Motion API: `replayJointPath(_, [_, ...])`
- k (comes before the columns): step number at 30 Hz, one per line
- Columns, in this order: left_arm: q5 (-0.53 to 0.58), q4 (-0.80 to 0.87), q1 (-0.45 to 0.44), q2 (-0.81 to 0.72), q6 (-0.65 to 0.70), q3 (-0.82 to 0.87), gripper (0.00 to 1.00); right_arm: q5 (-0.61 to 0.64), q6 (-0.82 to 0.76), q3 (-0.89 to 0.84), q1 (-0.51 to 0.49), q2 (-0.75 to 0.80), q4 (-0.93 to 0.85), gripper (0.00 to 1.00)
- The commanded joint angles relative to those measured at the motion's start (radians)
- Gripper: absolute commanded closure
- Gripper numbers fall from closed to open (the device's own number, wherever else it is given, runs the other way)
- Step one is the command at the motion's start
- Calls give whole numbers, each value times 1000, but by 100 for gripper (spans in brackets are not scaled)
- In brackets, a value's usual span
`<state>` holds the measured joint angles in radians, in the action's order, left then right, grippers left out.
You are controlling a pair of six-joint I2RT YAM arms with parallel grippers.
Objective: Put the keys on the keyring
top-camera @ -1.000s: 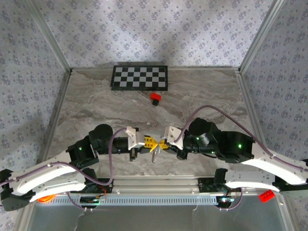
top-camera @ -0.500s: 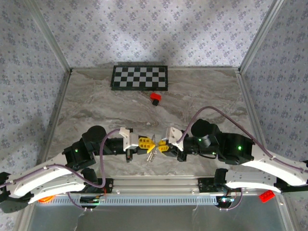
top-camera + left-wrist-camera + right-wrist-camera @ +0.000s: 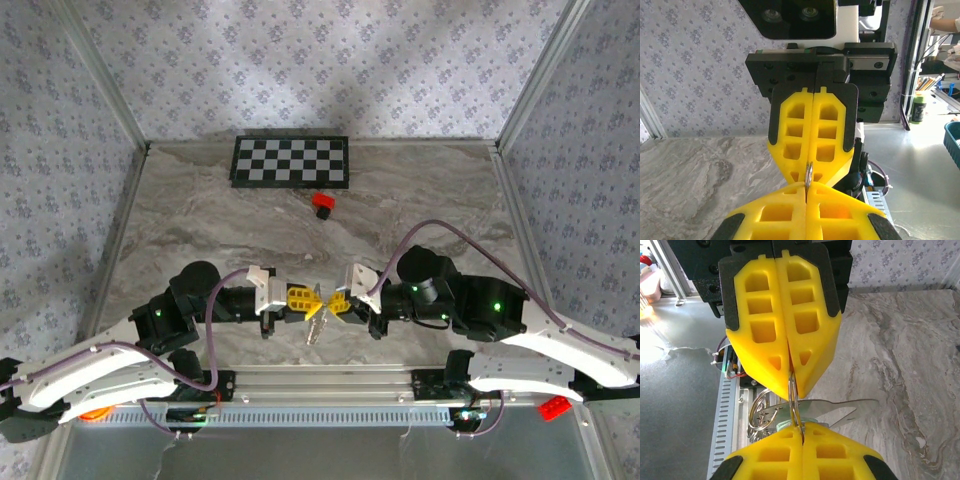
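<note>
My left gripper (image 3: 304, 298) and right gripper (image 3: 331, 301) meet tip to tip above the table's near edge. Both are shut on one thin silver ring of the keyring (image 3: 792, 396), which spans the small gap between them. In the left wrist view the ring (image 3: 809, 175) stands edge-on between my left gripper (image 3: 807, 186) and the yellow right fingers (image 3: 815, 135) opposite. Under my right gripper (image 3: 801, 429) the key's mint-green head (image 3: 785, 424) sits at the ring, its silver blade (image 3: 852, 409) pointing right. More loops of the keyring (image 3: 759, 412) dangle to the left. From above, the key (image 3: 316, 324) hangs below the fingertips.
A red block (image 3: 322, 202) lies on the marble table in front of a checkerboard (image 3: 291, 161) at the back. A metal rail (image 3: 330, 380) runs along the near edge just in front of the hanging keys. Patterned walls close in the left, right and back.
The left arm has drawn back to the left and risen slightly. The right jaws have closed the last bit onto the ring.
</note>
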<state>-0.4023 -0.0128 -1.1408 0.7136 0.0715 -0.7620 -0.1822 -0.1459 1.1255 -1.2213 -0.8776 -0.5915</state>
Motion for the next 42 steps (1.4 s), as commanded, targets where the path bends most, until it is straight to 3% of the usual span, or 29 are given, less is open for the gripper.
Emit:
replayJointPath(1, [-51, -113, -4, -10, -18, -8, 100, -38, -3, -9, 8, -6, 30, 96])
replayJointPath(17, [-86, -154, -4, 3, -36, -3, 100, -40, -4, -30, 13, 30, 65, 91])
replayJointPath(31, [-152, -213, -3, 3, -65, 19, 100, -94, -32, -52, -12, 25, 81, 93])
replayJointPath(42, [-206, -225, -4, 13, -73, 19, 100, -80, -40, -75, -20, 67, 135, 84])
